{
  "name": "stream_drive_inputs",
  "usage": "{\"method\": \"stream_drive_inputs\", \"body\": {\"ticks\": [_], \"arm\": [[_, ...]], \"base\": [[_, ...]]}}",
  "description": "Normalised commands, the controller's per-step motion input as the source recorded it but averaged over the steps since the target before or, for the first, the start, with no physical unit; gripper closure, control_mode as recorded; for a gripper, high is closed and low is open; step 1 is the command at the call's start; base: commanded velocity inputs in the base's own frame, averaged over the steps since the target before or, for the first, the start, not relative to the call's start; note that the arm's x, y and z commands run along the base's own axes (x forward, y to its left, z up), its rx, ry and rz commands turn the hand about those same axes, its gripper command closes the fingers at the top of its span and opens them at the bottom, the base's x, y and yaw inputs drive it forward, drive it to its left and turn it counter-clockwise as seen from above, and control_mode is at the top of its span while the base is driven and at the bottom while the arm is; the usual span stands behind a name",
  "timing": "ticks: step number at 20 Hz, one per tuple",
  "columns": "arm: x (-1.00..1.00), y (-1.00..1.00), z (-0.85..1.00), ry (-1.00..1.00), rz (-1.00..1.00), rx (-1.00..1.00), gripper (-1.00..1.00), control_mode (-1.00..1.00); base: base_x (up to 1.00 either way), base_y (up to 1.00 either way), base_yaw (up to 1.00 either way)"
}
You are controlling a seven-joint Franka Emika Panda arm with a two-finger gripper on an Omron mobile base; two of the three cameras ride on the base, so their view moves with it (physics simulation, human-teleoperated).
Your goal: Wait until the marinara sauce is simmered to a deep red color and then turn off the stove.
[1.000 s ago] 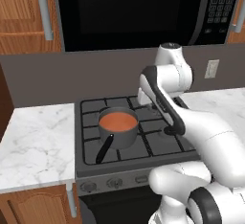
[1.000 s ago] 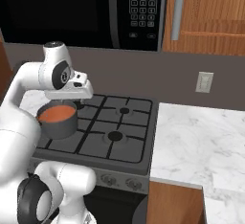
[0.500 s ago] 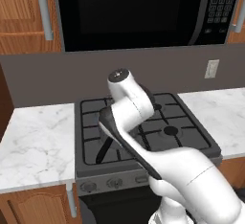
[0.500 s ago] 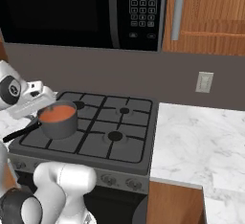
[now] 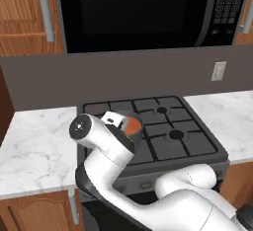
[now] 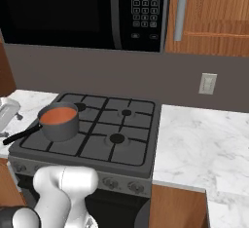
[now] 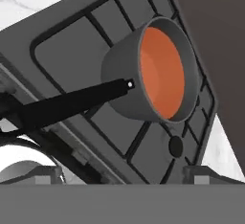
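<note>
Arm swung low over the left front of the stove (image 6: pixel 97 134); in the left base view a white arm link covers most of the pan, and the hand is not clearly separable from it there. Gripper (image 7: pixel 122 170) shows at the bottom of the hand view as two dark finger tips (image 7: pixel 36 174) set far apart at the left and right of the frame, nothing between them: spread, holding nothing.

Marinara sauce (image 6: pixel 57 116): flat orange-red disc inside a small dark grey saucepan (image 6: pixel 61 128). Colour reads as orange-red, not a deep red, in all three views (left base view: sauce (image 5: pixel 131 126) partly hidden behind the arm). The hand view is rolled, so the pan appears tipped on its side; the right base view shows it standing upright on the front-left grate.

Relative to the gripper: saucepan (image 7: pixel 125 86) lies ahead of the finger tips, well clear of them, with the sauce (image 7: pixel 161 72) facing the camera. The black long handle (image 7: pixel 67 104) runs from the pan wall back toward the gripper's left tip, ending near the lower left of the hand view; touching or not, I cannot tell, since the dark parts merge there.

A burner cap (image 7: pixel 175 146) sits on the stove (image 7: pixel 62 50) just ahead of the right tip, between it and the pan. Knobs (image 6: pixel 112 183) along the front panel, seen in the right base view. Marble surface (image 6: pixel 204 144) lies beside the stove on the right. Black microwave (image 6: pixel 82 8) hangs above.
</note>
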Motion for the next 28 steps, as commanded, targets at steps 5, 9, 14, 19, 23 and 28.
{"method": "stream_drive_inputs", "body": {"ticks": [5,9,14,19,23,28], "arm": [[-0.36,0.28,-0.47,-0.05,0.34,-0.23,-1.0,-1.0],[0.0,0.03,-0.71,-0.02,0.12,-0.17,-1.0,-1.0],[0.0,0.12,-0.75,0.06,0.16,-0.2,-1.0,-1.0],[0.0,0.26,-0.45,0.08,0.26,-0.23,-1.0,-1.0],[0.01,0.17,-0.36,0.06,0.3,-0.23,-1.0,-1.0],[-0.08,0.19,-0.24,-0.03,0.23,-0.22,-1.0,-1.0]], "base": [[0.0,0.0,0.0],[0.0,0.0,0.0],[0.0,0.0,0.0],[0.0,0.0,0.0],[0.0,0.0,0.0],[0.0,0.0,0.0]]}}
